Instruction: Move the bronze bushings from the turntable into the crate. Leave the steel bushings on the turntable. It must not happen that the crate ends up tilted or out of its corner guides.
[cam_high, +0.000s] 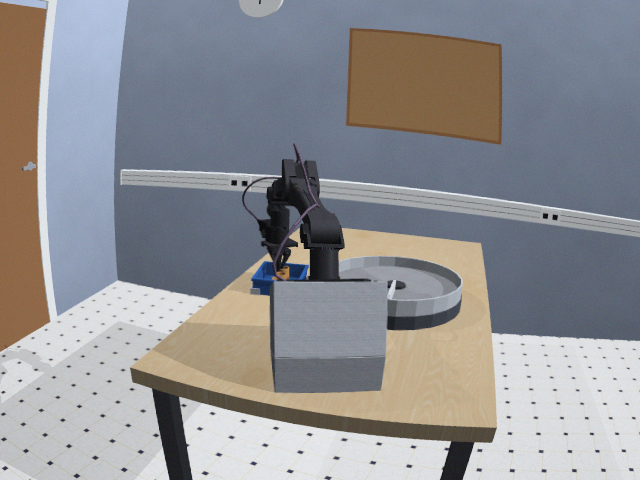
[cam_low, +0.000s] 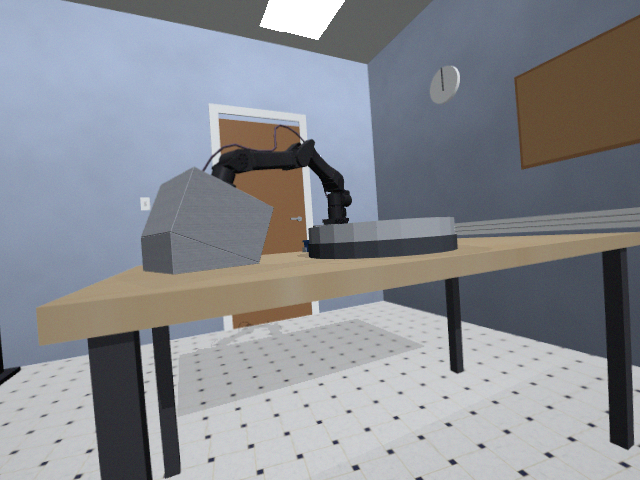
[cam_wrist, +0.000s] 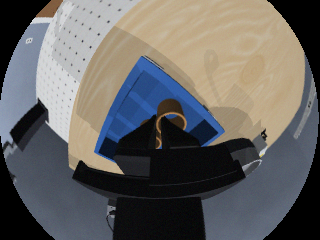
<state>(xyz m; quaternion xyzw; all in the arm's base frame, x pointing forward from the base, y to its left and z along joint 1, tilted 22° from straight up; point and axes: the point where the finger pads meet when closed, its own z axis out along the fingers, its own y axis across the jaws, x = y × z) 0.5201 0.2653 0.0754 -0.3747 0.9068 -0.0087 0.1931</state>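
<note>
Pincer (cam_wrist: 162, 135) clasping bushing (cam_wrist: 171, 112), seemingly above crate (cam_wrist: 127, 116)

On the table (cam_high: 217, 335), the crate (cam_high: 263, 279) lies left of the turntable (cam_high: 444, 294).

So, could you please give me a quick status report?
Black parallel gripper shut on bronze bushing. Hanging above blue plastic crate. Nothing seen in the way.
</note>
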